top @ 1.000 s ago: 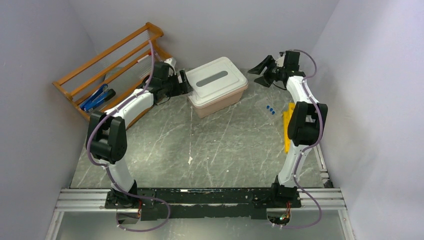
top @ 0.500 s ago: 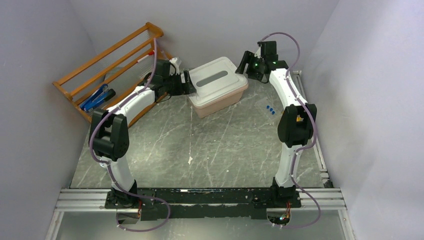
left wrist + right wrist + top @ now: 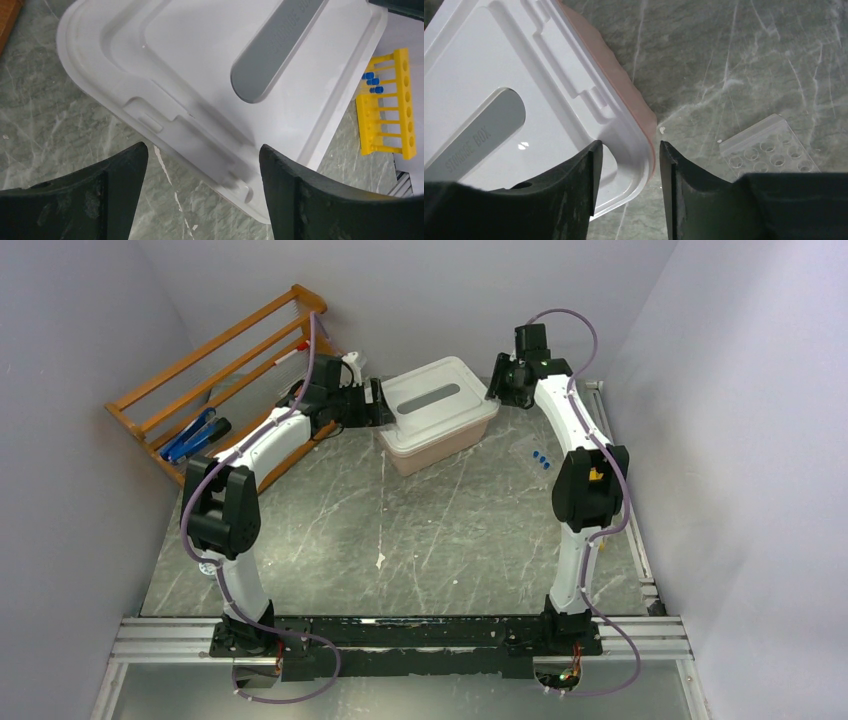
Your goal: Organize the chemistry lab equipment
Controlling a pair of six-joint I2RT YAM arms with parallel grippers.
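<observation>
My left gripper (image 3: 383, 405) is open at the left edge of the pink tub (image 3: 455, 440). In the left wrist view (image 3: 202, 150) its jaws stand on either side of the white lid's rim (image 3: 165, 107) without gripping it. My right gripper (image 3: 495, 390) is open at the tub's front right corner. In the right wrist view (image 3: 629, 145) its jaws straddle the lid's corner (image 3: 631, 150). The yellow tube rack (image 3: 387, 105) with blue-capped tubes (image 3: 372, 82) lies beyond the tub. Blue caps (image 3: 540, 460) show right of the tub. The top view hides the yellow rack behind my right arm.
The orange wooden shelf rack (image 3: 215, 350) leans at the back left with a blue and dark item (image 3: 195, 435) on it. A clear plate with round wells (image 3: 769, 150) lies on the table right of the tub. Grey walls close in on three sides.
My right gripper has turned and begun closing at the tub's right corner. My left gripper has edged right to the tub's left rim.
</observation>
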